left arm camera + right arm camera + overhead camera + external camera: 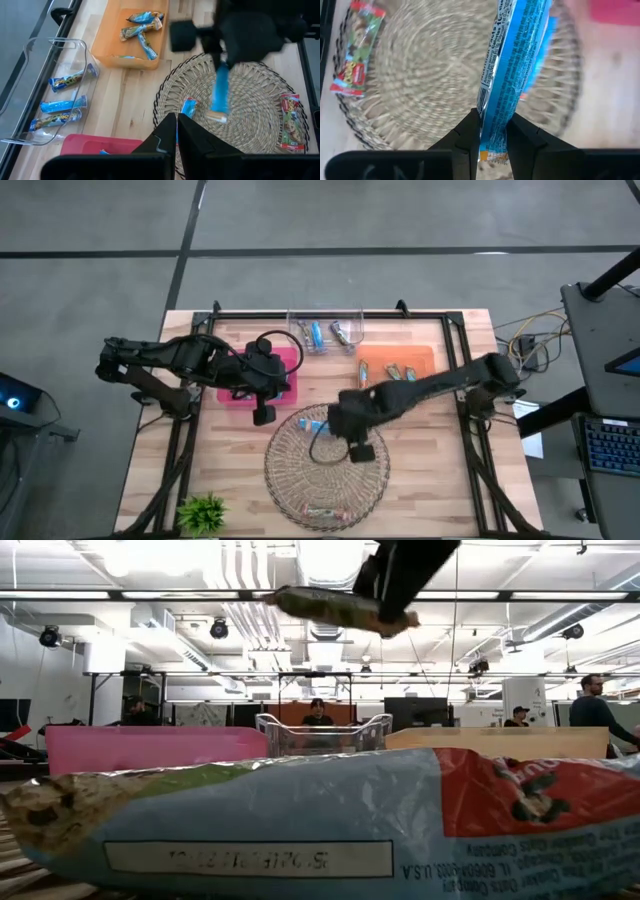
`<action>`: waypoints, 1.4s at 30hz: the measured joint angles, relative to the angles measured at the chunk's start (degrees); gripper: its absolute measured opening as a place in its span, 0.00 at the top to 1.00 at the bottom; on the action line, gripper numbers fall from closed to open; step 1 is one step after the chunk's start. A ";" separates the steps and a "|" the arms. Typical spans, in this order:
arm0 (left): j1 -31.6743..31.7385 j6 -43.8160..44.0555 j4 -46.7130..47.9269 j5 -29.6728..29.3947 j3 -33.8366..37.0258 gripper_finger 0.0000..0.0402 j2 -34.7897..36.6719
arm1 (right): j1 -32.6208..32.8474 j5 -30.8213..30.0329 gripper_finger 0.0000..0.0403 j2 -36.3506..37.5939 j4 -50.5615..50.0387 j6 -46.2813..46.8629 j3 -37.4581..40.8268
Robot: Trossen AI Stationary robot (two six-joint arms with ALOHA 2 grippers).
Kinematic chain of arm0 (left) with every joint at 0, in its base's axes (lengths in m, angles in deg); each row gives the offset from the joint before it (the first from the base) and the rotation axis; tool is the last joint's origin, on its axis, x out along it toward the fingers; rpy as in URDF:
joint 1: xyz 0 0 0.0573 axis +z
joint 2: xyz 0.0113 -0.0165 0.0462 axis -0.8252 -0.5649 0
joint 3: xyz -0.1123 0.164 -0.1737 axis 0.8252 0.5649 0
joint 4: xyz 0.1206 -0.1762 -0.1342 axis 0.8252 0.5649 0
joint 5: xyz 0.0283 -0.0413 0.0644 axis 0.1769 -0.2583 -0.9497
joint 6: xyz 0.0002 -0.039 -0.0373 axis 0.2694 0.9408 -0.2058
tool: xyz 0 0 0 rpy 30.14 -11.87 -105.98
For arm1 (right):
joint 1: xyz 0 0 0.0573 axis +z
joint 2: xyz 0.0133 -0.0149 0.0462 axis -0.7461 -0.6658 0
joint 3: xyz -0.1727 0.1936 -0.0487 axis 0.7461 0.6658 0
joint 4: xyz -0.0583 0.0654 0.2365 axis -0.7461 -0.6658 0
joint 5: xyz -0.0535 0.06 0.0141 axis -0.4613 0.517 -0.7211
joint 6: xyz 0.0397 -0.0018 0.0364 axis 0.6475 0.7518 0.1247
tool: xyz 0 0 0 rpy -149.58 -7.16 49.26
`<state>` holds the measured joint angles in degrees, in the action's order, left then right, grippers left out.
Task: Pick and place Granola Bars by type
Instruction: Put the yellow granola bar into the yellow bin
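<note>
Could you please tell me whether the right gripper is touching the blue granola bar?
Touching. The right wrist view shows the right gripper with its jaws pinching the blue granola bar from both sides, above the woven mat.

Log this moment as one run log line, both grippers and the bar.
right gripper: shut on blue granola bar, lifted over woven mat | left gripper: shut, empty, by pink tray

Green plant — table's near-left corner.
</note>
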<state>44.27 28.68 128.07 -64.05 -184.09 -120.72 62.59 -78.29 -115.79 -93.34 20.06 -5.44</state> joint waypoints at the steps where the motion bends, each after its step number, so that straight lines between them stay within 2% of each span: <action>1: 0.00 0.01 -0.01 0.00 0.00 1.00 0.00 | -1.03 0.00 0.83 0.97 -0.32 0.00 0.00; 8: 0.00 -0.03 -0.01 0.00 0.00 1.00 -0.01 | -8.07 0.00 0.83 7.06 -2.03 0.14 0.00; 16: 0.00 -0.14 0.00 0.00 0.00 1.00 0.00 | -15.56 -0.04 0.83 10.44 -8.70 3.56 1.22; 30: 0.00 -0.71 0.03 0.00 0.00 1.00 -0.02 | -21.66 -0.25 0.83 12.55 -10.34 11.26 13.62; 36: 0.00 -0.72 0.01 0.00 0.00 1.00 -0.01 | -24.47 -1.82 0.83 14.92 -9.78 18.93 19.00; 42: 0.00 -0.73 0.00 0.00 0.00 1.00 -0.02 | -27.64 -3.03 0.83 17.37 -6.13 32.69 24.39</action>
<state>44.27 27.95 128.07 -64.05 -184.09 -120.74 34.95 -81.31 -98.42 -99.46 52.75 18.95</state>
